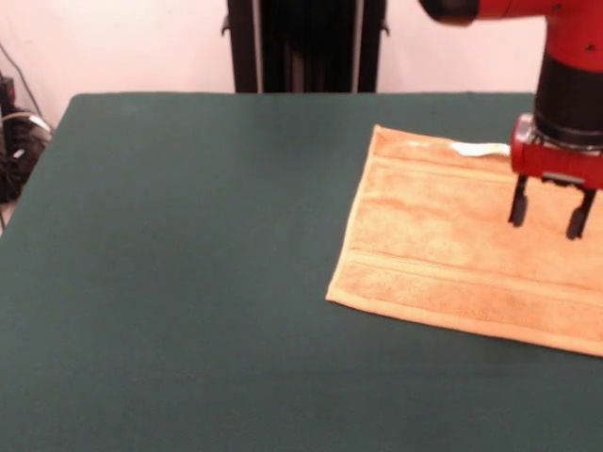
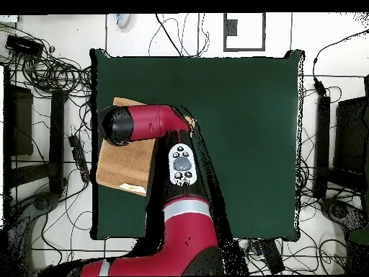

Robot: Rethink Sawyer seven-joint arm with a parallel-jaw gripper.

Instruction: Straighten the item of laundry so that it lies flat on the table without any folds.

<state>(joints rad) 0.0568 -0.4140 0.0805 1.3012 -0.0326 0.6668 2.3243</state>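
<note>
The orange-tan towel [image 1: 452, 250] lies spread on the dark green table [image 1: 188, 282] at the right of the front view, running off the right edge. Woven border bands cross it near its ends and a small white tag [image 1: 479, 149] shows at its far edge. My gripper [image 1: 550, 215] hangs open and empty just above the towel's right part, its two black fingers apart. In the overhead view the towel [image 2: 124, 166] lies near the table's left edge, largely covered by my arm [image 2: 144, 124]; the gripper is hidden there.
The robot's black pedestal [image 1: 306, 45] stands at the table's far side. Cables and dark equipment [image 1: 14, 141] lie off the table's left edge. Cables surround the table [image 2: 245, 144] in the overhead view.
</note>
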